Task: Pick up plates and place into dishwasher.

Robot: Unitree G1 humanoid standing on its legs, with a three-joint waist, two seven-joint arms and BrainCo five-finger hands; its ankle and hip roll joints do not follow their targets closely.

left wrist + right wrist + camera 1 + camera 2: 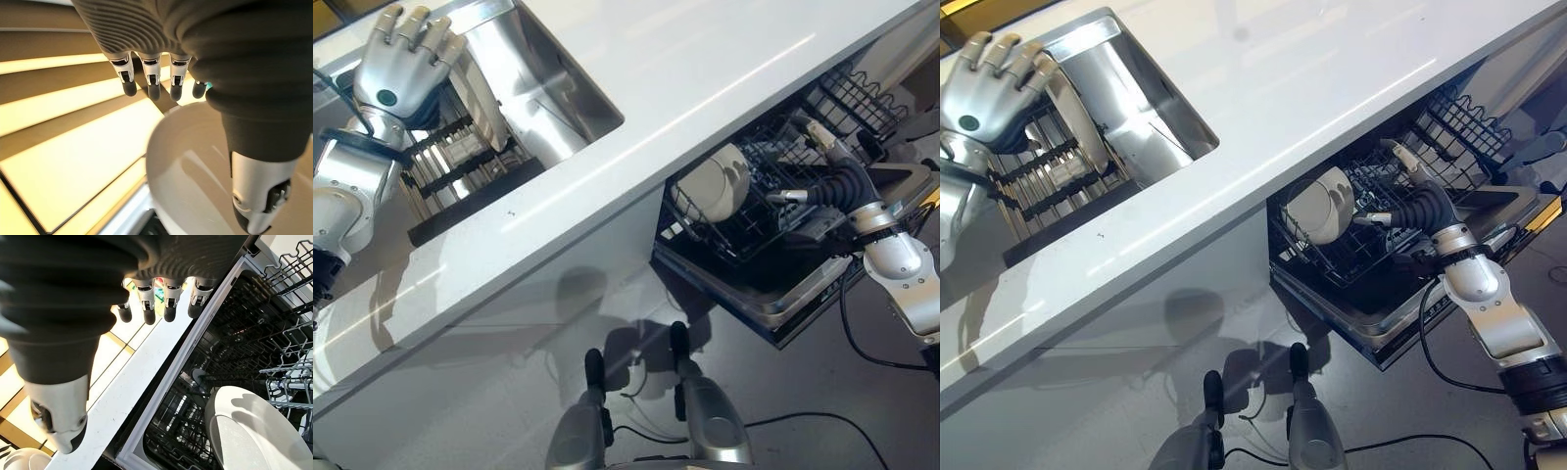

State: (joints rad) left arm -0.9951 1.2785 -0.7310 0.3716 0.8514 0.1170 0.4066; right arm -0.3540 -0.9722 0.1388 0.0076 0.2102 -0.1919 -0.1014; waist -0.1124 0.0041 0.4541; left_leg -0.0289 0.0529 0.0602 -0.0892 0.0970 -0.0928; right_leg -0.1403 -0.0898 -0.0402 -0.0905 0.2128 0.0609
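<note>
Right hand (1400, 162), fingers straight and holding nothing, hovers over the dishwasher rack (1371, 245), just beside a white plate (1320, 208) already standing in it. Across the white counter (1263, 108) from the rack, the left hand (406, 61) reaches, fingers open, for the rim of another plate (195, 176) in the sink (543, 88). The pick-up is not yet made; next, I judge, comes grasping and lifting that plate clear toward the rack.

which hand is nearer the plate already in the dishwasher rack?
Right. The right hand hangs over the pulled-out rack, just beside the white plate. The left hand is far across the counter, at the sink.
</note>
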